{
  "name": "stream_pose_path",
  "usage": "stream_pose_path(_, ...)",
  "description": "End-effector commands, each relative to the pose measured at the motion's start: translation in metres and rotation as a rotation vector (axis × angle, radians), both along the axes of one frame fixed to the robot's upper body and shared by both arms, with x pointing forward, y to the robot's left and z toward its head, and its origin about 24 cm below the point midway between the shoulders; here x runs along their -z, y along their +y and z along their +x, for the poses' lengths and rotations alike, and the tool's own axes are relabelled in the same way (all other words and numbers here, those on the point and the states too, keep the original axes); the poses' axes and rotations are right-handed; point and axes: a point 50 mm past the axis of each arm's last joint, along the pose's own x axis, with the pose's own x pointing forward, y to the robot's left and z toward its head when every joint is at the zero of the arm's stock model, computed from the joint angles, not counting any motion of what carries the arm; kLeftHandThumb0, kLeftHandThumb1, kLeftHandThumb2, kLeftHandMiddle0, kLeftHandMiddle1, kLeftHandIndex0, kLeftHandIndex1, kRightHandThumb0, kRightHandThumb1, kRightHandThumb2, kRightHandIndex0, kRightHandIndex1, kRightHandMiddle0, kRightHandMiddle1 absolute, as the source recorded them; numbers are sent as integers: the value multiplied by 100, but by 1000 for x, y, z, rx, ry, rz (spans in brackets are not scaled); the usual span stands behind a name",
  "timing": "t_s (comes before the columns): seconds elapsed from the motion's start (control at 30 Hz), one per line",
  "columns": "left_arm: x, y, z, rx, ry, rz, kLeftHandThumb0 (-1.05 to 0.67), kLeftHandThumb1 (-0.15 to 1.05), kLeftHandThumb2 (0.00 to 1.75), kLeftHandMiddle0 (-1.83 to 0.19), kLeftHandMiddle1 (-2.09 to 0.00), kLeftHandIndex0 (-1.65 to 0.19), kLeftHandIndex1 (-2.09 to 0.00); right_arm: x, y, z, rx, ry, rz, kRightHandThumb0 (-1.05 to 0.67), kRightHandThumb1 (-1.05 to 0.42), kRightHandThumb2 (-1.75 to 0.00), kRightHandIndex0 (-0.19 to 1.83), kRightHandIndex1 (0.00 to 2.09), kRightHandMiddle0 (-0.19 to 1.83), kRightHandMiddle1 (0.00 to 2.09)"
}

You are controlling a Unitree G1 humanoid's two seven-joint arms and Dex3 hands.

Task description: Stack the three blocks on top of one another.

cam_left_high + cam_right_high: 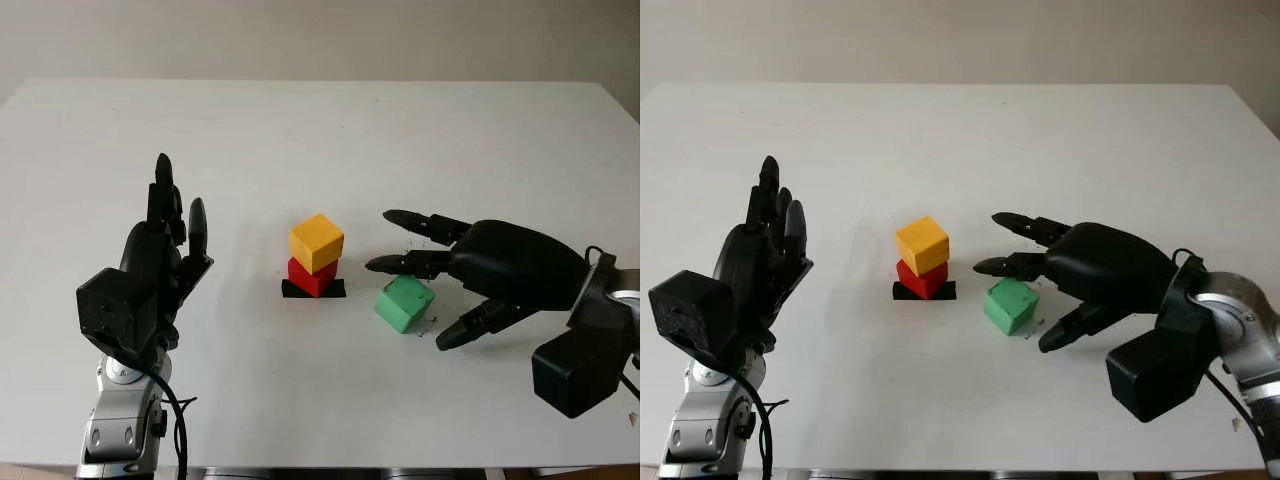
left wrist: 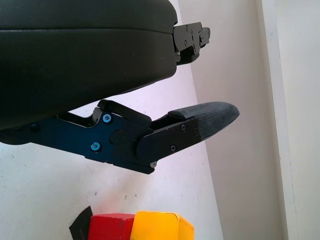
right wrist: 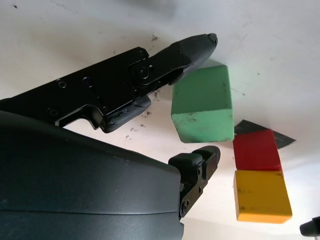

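Observation:
A yellow block (image 1: 316, 242) sits on a red block (image 1: 311, 276), which stands on a black square marker (image 1: 313, 289) at the table's middle. A green block (image 1: 404, 303) lies on the table just right of this stack. My right hand (image 1: 428, 275) is open and reaches around the green block from the right, its fingers (image 3: 192, 50) on either side of it without gripping. My left hand (image 1: 165, 235) is open and held upright to the left of the stack, apart from it.
The white table (image 1: 320, 140) stretches wide behind the stack, its back edge against a pale wall. Small dark scuff marks (image 3: 139, 127) dot the surface beside the green block.

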Motion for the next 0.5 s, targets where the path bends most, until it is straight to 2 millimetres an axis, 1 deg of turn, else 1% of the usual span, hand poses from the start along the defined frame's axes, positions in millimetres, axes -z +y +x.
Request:
stream_pose_path(0.0,-2,0,-3,-3,-13,9,-61,105,73,17,-5,18,-5,-3,2,2,-10,-27,-1,-57,-87,-5,1,7,47,13)
stream_pose_path(0.1,-2,0,-3,-5,-10,8,-61,105,73,17,-6,18,-5,-3,2,3,-5,-34,-1,-53,-87,-5,3,7,50,16)
stream_pose_path(0.3,-1,0,-3,-5,-9,3,-63,105,72,16,-6,18,-5,-3,2,4,-12,-43,3,-50,-88,-6,6,8,54,20)
stream_pose_path(0.47,-1,-1,-4,-7,-9,7,-63,105,72,16,-6,18,-5,-2,3,5,-22,-52,31,-48,-90,-6,11,8,60,28)
